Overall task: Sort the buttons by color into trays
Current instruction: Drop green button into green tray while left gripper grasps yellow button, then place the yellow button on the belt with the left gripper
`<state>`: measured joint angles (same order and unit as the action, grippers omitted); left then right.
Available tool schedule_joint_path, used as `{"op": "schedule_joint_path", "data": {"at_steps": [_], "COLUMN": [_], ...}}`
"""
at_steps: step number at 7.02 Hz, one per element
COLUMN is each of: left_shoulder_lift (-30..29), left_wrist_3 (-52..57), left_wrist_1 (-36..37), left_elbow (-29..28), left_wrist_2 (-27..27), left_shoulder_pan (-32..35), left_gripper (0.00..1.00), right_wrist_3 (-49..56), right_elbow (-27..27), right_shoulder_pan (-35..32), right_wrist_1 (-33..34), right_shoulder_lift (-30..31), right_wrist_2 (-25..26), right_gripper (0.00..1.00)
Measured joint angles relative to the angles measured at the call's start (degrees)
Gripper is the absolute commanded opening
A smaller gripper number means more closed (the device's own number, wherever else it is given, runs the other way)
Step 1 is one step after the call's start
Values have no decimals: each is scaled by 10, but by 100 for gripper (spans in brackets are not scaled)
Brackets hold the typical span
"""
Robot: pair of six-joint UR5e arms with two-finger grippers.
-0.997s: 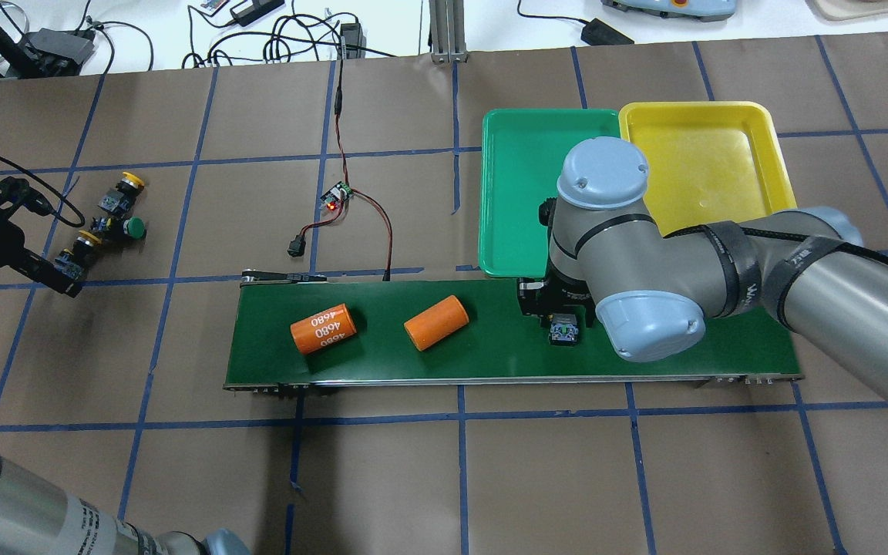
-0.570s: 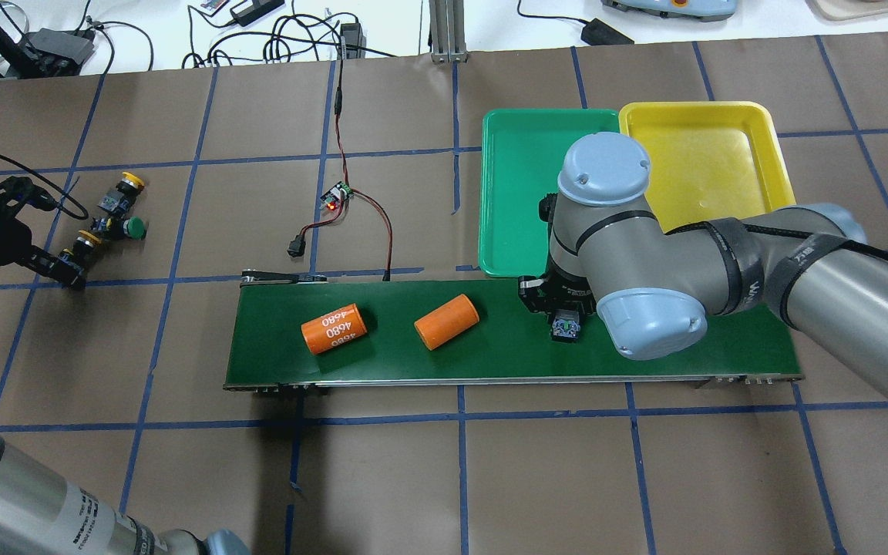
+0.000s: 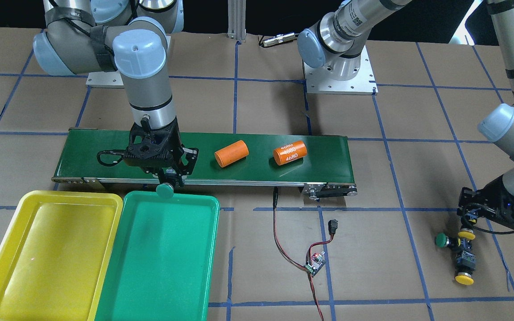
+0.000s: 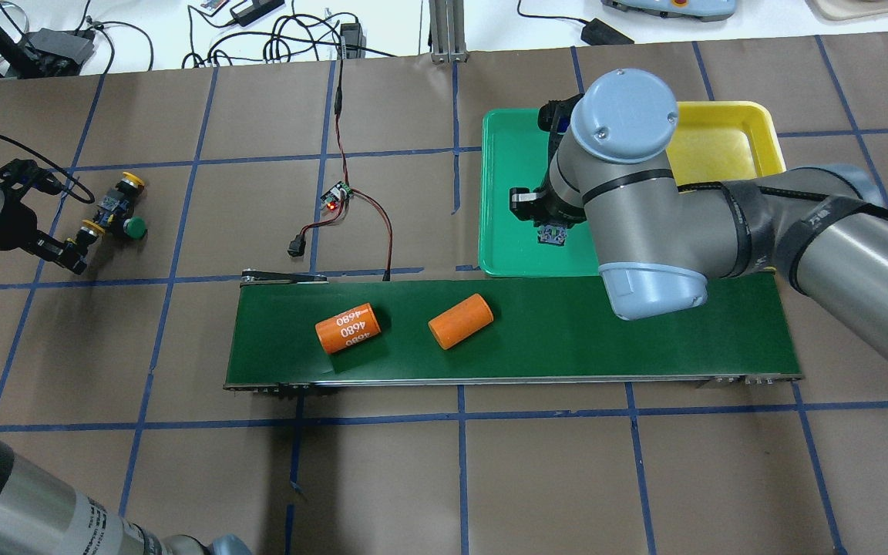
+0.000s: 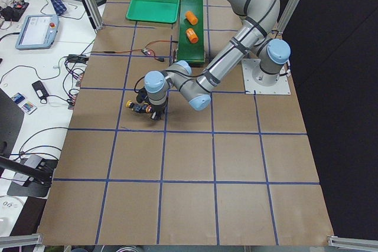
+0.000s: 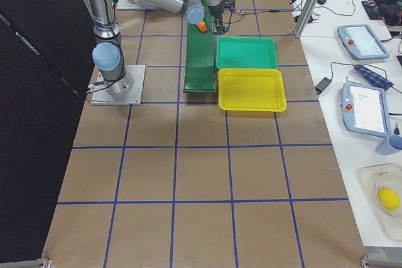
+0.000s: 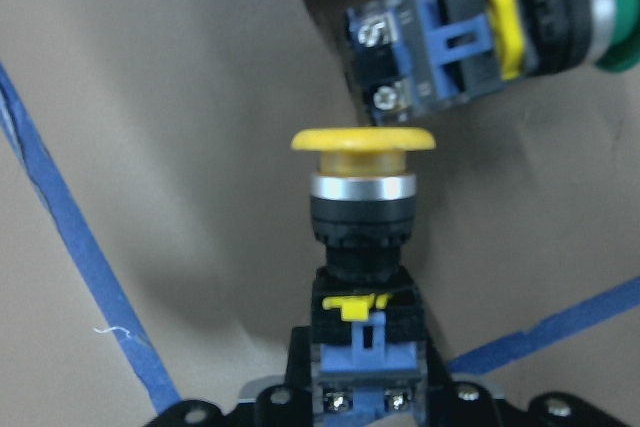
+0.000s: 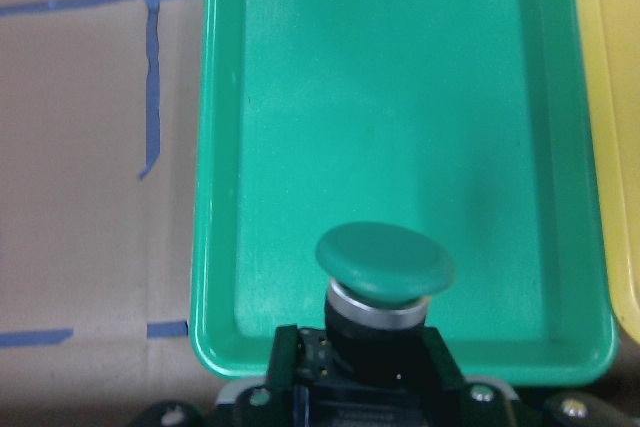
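Note:
My right gripper [image 4: 553, 233] is shut on a green button [image 8: 385, 264], whose cap [image 3: 165, 190] hangs above the belt-side rim of the green tray [image 4: 506, 154]. The yellow tray [image 4: 721, 146] lies right beside it with nothing in it. At the table's far left, my left gripper [image 4: 74, 248] is shut on the body of a yellow button [image 7: 363, 142], cap pointing away from the wrist. Just beyond that cap lie another green button [image 4: 134, 227] and another yellow button [image 4: 132, 180], both on their sides on the brown table.
A dark-green conveyor belt [image 4: 567, 339] runs across the middle and carries two orange cylinders [image 4: 347, 328] [image 4: 460, 321]. A small circuit board [image 4: 338, 196] with red and black wires lies behind the belt's left end. My right arm's wrist overhangs the trays.
My right gripper has carried the green button off the belt to above the green tray. Both cylinders have shifted right along the belt. My left gripper has closed on the yellow button.

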<state>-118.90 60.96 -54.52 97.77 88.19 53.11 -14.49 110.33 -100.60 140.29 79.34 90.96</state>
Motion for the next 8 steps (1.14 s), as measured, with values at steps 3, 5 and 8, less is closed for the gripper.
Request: {"op": "schedule_joint_path", "data": {"at_steps": [3, 5, 8], "left_shoulder_lift": [117, 199, 251], "left_wrist_3": [-158, -307, -496], "left_wrist_1": [-49, -53, -67], "left_elbow": [90, 165, 210], "left_wrist_2": [-10, -11, -9], "left_shoulder_pan": [73, 148, 287], "left_gripper": [0, 0, 3], "right_wrist_3": [1, 2, 0], "right_elbow": [-2, -1, -3], "right_shoulder_pan": [11, 12, 12], "right_wrist_1": [118, 126, -5], "right_shoulder_lift": [-50, -50, -4], "right_wrist_2": [-7, -7, -5], "right_gripper": [100, 100, 100]}}
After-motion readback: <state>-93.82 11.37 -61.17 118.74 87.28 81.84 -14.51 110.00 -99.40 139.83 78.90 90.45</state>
